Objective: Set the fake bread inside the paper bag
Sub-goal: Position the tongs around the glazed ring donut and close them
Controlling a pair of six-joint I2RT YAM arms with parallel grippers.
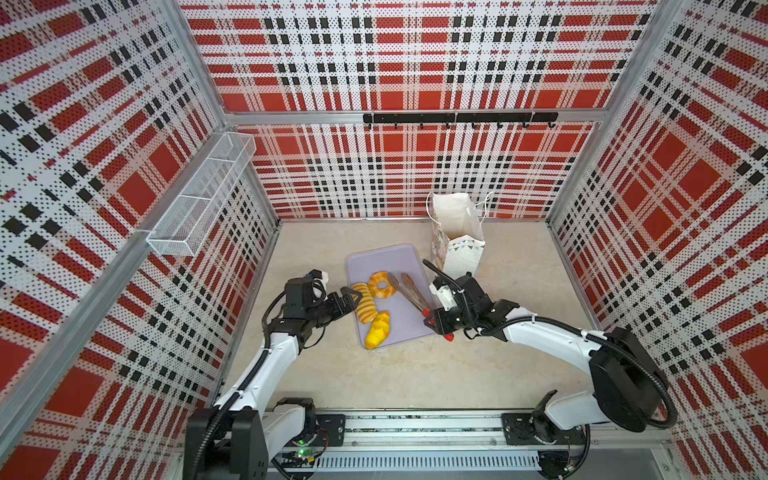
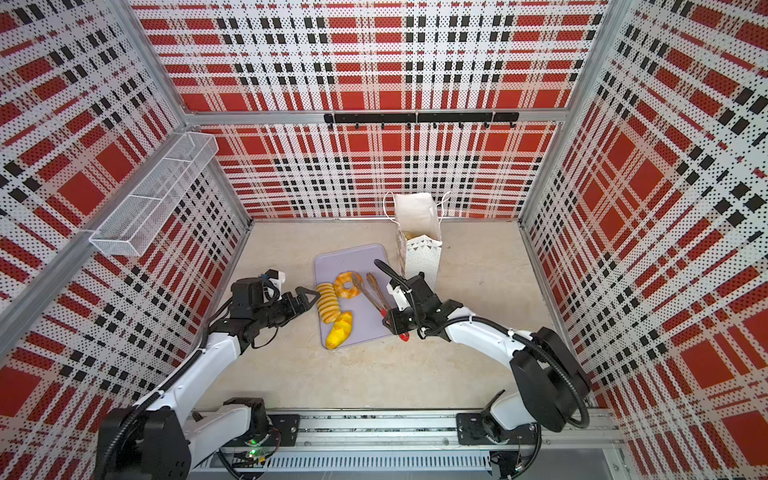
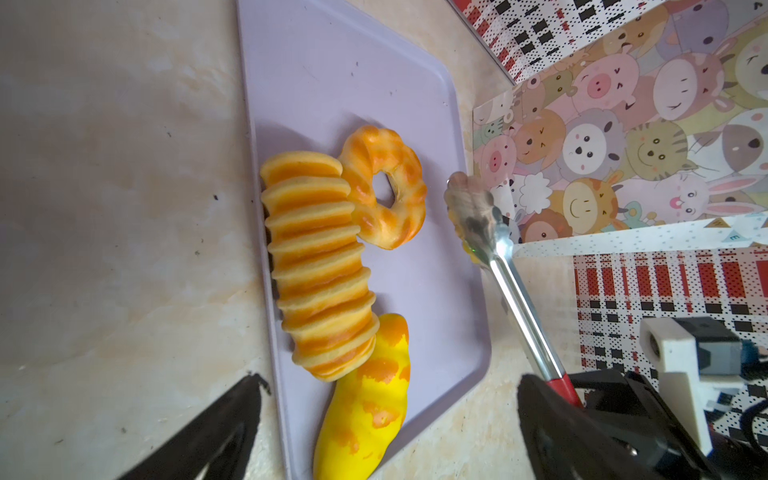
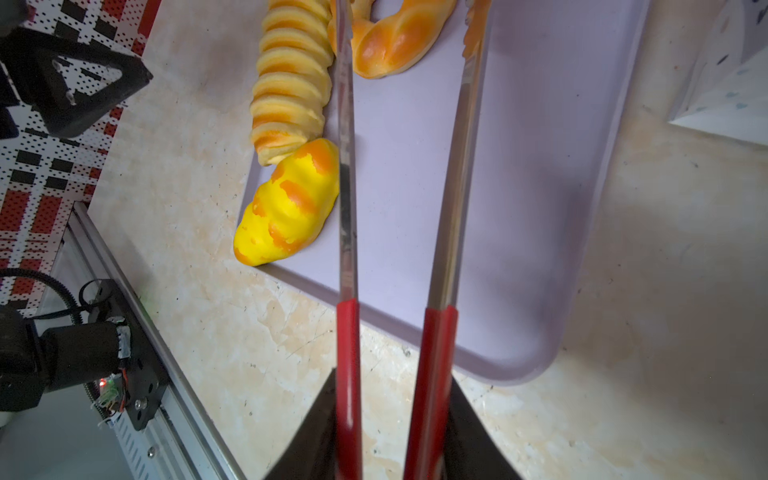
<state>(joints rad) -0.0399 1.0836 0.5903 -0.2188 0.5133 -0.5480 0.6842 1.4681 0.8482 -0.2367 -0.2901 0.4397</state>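
Lavender tray (image 1: pixel 386 257) on the beige tabletop (image 1: pixel 415 374) carries three toy breads. A ribbed striped loaf (image 1: pixel 365 302) lies along its left edge, a ring doughnut (image 3: pixel 361 195) touches the loaf's far end, and a bright yellow bun (image 1: pixel 378 330) touches its near end at the tray's front corner. The right gripper (image 4: pixel 388 432) is clamped on the red handles of the metal tongs (image 1: pixel 409 291), whose arms stand apart over the tray, one tip by the doughnut. The left gripper (image 1: pixel 349 299), jaws wide apart and empty, hovers just beside the loaf. The white paper bag (image 1: pixel 461 249) stands upright and open just beyond the tray's far right corner
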